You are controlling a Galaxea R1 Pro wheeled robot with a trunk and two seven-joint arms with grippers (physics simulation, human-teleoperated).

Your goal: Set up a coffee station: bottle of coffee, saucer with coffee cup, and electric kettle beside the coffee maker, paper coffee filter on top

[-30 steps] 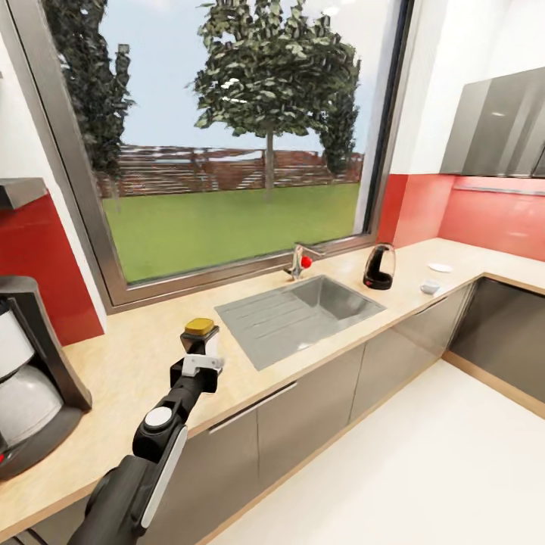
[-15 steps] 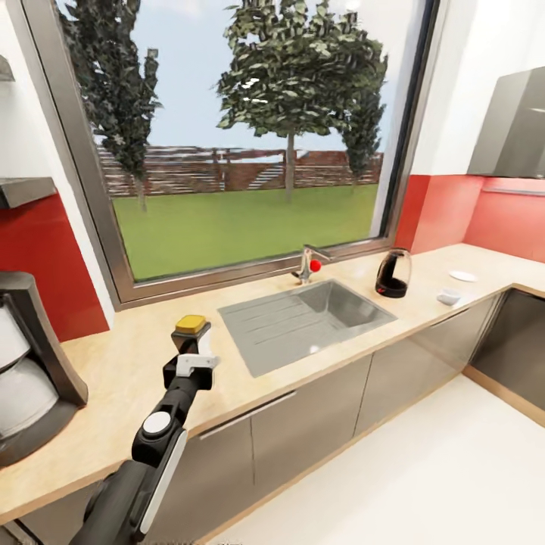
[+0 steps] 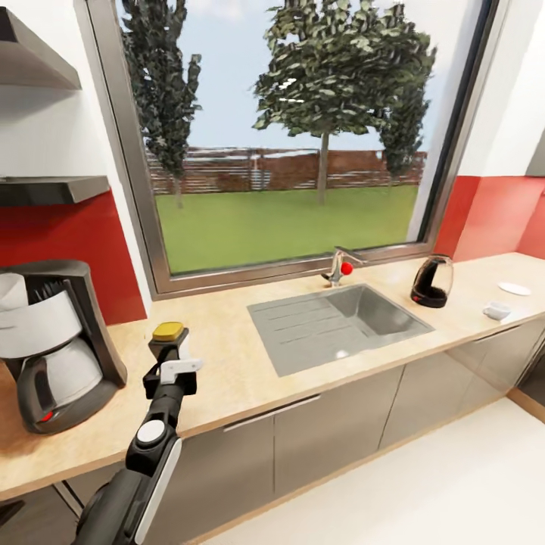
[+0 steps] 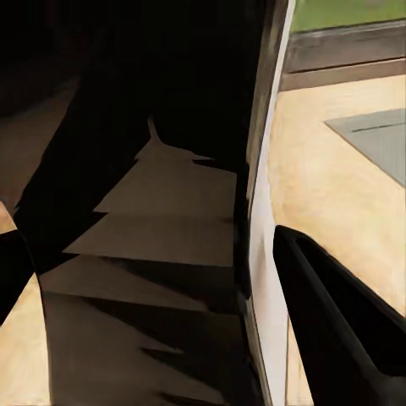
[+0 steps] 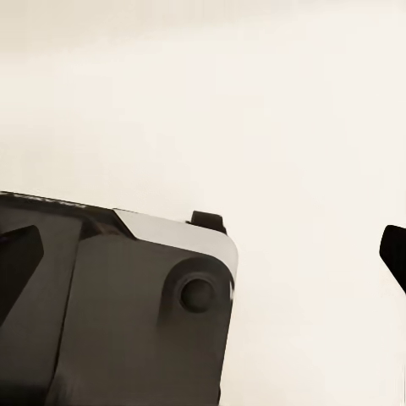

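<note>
A long window (image 3: 295, 144) spans the back wall in the head view, with the pale wooden countertop (image 3: 227, 363) running beneath it and grey cabinet fronts (image 3: 333, 431) below. A steel sink (image 3: 338, 324) is set into the counter, its tap (image 3: 341, 266) at the back edge by the window. At the counter's left end stands the coffee maker (image 3: 53, 341), under a grey wall shelf (image 3: 45, 189). Well apart from it, past the sink, the dark electric kettle (image 3: 432, 281) stands upright on the counter, and farther along lie the small coffee cup (image 3: 496, 309) and, just behind it, the white saucer (image 3: 515, 288) — the cup is not on the saucer. The left arm reaches over the counter between coffee maker and sink, its left gripper (image 3: 169, 353) clamped on the bottle of coffee (image 3: 168, 333), whose yellow cap shows above the fingers. The left wrist view gives what the head view cannot: the bottle's dark body (image 4: 152, 254) close up between the fingertips (image 4: 338, 321), with countertop and a corner of the sink beyond. The right wrist view shows part of the robot's dark body (image 5: 118, 313) against pale floor (image 5: 254, 101) — whether the right gripper (image 5: 203, 283) is open or closed cannot be told.
</note>
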